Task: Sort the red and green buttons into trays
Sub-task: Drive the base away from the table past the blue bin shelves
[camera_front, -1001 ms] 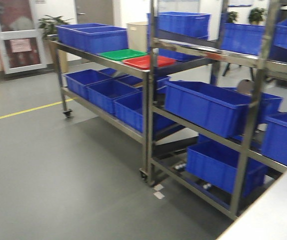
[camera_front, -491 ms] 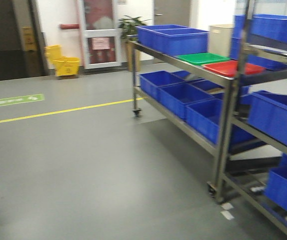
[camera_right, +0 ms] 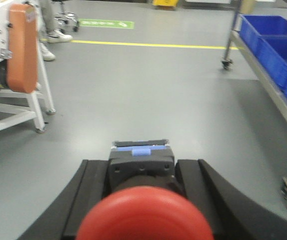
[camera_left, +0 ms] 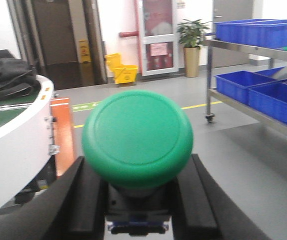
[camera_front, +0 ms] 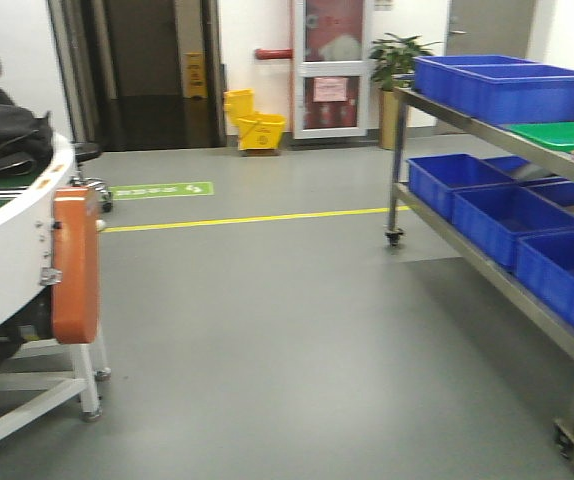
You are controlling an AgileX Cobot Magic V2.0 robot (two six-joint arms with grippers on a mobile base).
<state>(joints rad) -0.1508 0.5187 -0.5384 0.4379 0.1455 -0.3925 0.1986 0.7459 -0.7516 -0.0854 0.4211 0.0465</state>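
Above grey floor (camera_front: 267, 330), left gripper (camera_left: 139, 202) jaws tight on green button (camera_left: 137, 137) (right gripper (camera_right: 141, 192) likewise, on red button (camera_right: 142, 217)).

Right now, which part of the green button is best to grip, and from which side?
Grip the dark blocky body under the green cap, from its two opposite sides, as the fingers do now. The cap is domed, smooth and wider, so it would likely slip.
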